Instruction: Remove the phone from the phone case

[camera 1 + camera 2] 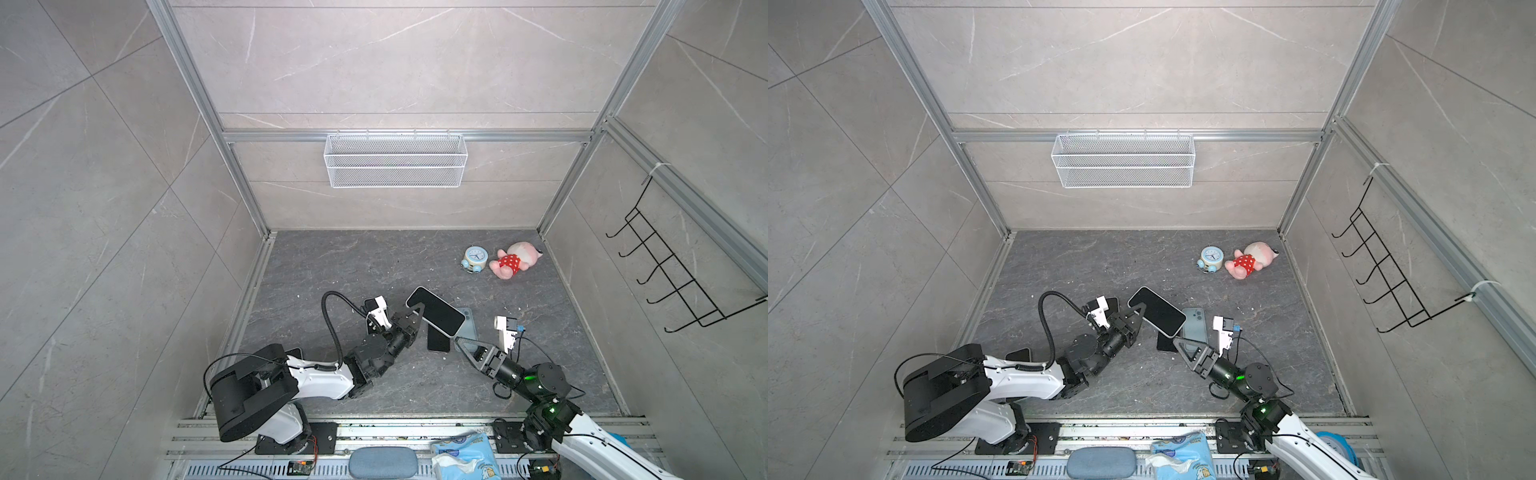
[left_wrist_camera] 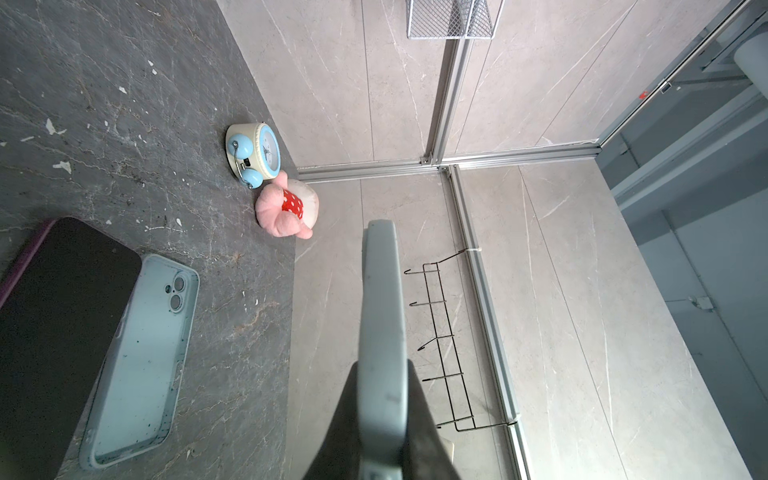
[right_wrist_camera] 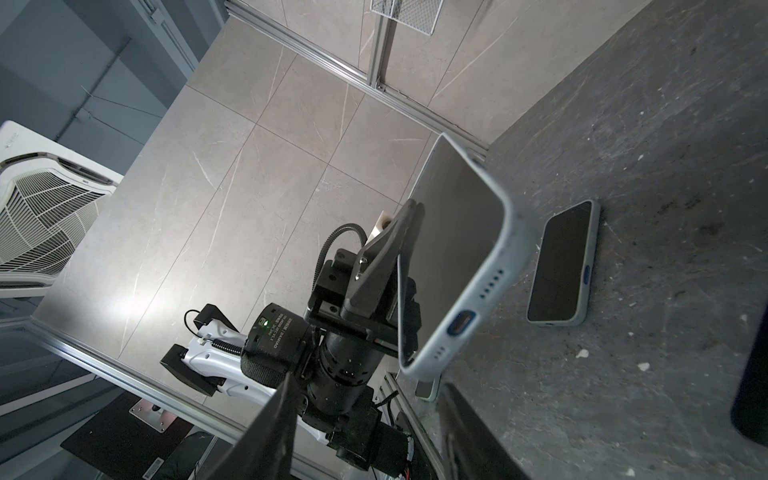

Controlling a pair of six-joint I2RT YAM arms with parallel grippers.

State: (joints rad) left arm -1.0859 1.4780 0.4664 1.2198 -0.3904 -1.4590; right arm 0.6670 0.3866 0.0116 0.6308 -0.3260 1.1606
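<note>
My left gripper [image 1: 417,311] [image 2: 382,365] is shut on the side edge of the phone [image 1: 436,311] [image 1: 1158,311] [image 3: 461,232], which has a dark screen and a pale rim. It holds the phone tilted above the floor. The empty pale blue phone case [image 1: 468,328] [image 1: 1195,326] [image 2: 145,357] lies inner side up on the dark floor, apart from the phone. My right gripper [image 1: 459,343] [image 1: 1177,343] [image 3: 370,382] hovers open at the held phone's near end, nothing between its fingers.
A second dark phone with a purple edge [image 1: 438,343] [image 2: 54,332] lies beside the case. Another cased phone [image 3: 565,266] lies further left. A blue alarm clock [image 1: 474,257] and pink plush [image 1: 513,259] sit at the back right. Wire basket [image 1: 395,160] and hook rack [image 1: 673,278] hang on the walls.
</note>
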